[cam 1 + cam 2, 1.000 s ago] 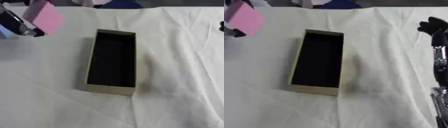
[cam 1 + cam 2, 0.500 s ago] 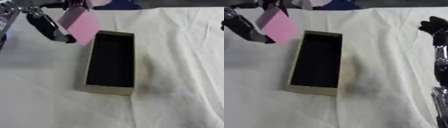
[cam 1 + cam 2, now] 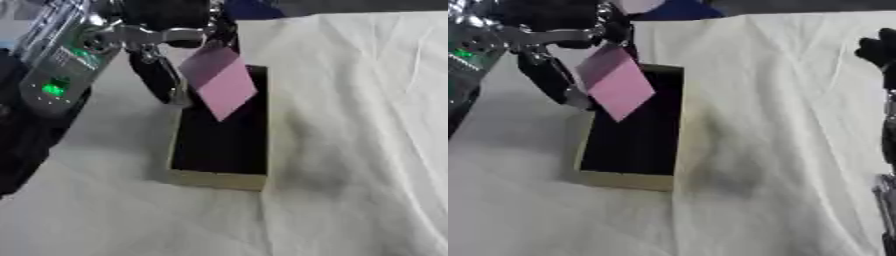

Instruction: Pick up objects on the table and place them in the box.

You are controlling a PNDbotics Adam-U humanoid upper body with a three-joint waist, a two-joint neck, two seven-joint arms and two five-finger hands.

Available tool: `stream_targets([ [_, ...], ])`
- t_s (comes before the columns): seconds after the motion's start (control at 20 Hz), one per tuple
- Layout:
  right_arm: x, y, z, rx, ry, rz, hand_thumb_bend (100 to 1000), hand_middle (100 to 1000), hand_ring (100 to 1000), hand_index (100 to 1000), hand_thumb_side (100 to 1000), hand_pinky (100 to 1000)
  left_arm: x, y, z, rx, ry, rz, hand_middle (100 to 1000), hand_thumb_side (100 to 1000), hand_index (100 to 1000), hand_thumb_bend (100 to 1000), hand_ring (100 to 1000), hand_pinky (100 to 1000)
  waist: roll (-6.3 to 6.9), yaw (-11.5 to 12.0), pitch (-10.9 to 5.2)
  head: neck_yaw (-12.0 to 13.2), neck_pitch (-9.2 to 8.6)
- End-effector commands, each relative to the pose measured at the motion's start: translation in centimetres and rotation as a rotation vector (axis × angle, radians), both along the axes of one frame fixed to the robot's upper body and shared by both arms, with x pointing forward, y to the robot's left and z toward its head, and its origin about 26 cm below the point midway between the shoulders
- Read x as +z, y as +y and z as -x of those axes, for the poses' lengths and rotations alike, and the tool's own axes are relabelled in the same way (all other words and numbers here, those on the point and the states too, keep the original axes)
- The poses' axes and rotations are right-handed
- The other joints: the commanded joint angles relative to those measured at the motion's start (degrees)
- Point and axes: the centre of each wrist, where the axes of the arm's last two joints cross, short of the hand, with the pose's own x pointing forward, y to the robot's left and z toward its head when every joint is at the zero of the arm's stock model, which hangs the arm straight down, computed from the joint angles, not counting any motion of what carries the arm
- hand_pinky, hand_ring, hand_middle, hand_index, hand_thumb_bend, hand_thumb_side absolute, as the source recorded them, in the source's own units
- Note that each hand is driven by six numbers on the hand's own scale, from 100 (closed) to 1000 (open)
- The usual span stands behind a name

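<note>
In the left eye view the left hand [image 3: 166, 40] comes in from ten o'clock and pinches the top corner of a pink block [image 3: 219, 82], which hangs tilted like a diamond over the far end of the open box [image 3: 219, 179] on the white cloth [image 3: 367, 150]. It looks light and apt to slip, so a firm pinch suits it best. In the right eye view the right hand [image 3: 878, 49] shows dark at three o'clock, well apart from the box; its fingers can be made out.

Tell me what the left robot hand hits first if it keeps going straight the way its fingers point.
Probably the cloth past the box: the left robot hand, holding the pink block, points nearly level across it. Depth is unclear.
</note>
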Motion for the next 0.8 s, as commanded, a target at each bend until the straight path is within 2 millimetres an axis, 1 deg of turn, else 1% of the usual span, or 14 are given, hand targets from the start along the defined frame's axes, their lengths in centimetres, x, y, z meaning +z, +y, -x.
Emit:
stream_targets([
  [0.05, 0.9, -0.3, 0.2, -0.005, -0.023, 0.026, 100, 625, 805, 838, 835, 829, 0.1, -0.4, -0.1, 0.003, -0.022, -0.001, 517, 100, 629, 160, 558, 492, -0.10, -0.05, -1.21, 0.05, 0.31],
  [0.2, 0.8, -0.2, 0.2, -0.002, -0.017, 0.026, 100, 624, 805, 838, 838, 829, -0.7, -0.8, -0.4, 0.001, -0.002, 0.005, 516, 109, 631, 155, 558, 492, -0.13, 0.00, -1.18, 0.06, 0.41],
  [0.4, 0.7, -0.1, 0.1, 0.002, -0.011, 0.025, 100, 623, 805, 838, 840, 829, -1.5, -1.1, -0.6, 0.015, -0.006, -0.015, 523, 111, 636, 187, 562, 495, -0.13, -0.04, -1.10, 0.15, 0.38],
  [0.45, 0.7, -0.1, 0.1, 0.003, -0.010, 0.025, 100, 623, 805, 838, 840, 830, -1.8, -1.1, -0.8, 0.022, -0.010, -0.020, 523, 100, 636, 210, 562, 495, -0.12, -0.07, -1.09, 0.18, 0.38],
  [0.5, 0.7, 0.0, 0.1, 0.003, -0.009, 0.025, 100, 623, 805, 838, 841, 830, -2.1, -1.2, -0.9, 0.028, -0.010, -0.024, 525, 116, 638, 187, 563, 497, -0.10, -0.10, -1.07, 0.19, 0.33],
  [0.55, 0.7, 0.0, 0.1, 0.003, -0.007, 0.024, 100, 623, 805, 838, 841, 830, -2.4, -1.2, -1.0, 0.031, -0.008, -0.028, 525, 117, 639, 186, 564, 497, -0.08, -0.14, -1.05, 0.18, 0.30],
  [0.75, 0.6, 0.1, 0.1, 0.005, -0.003, 0.022, 100, 622, 806, 838, 843, 830, -3.7, -1.6, -1.2, 0.013, 0.020, -0.053, 538, 136, 653, 190, 576, 513, 0.01, -0.29, -0.98, 0.19, 0.29],
  [0.8, 0.6, 0.1, 0.1, 0.006, -0.003, 0.021, 100, 622, 805, 838, 843, 830, -4.0, -1.8, -1.2, 0.006, 0.026, -0.060, 550, 143, 665, 207, 586, 526, 0.03, -0.33, -0.97, 0.21, 0.30],
])
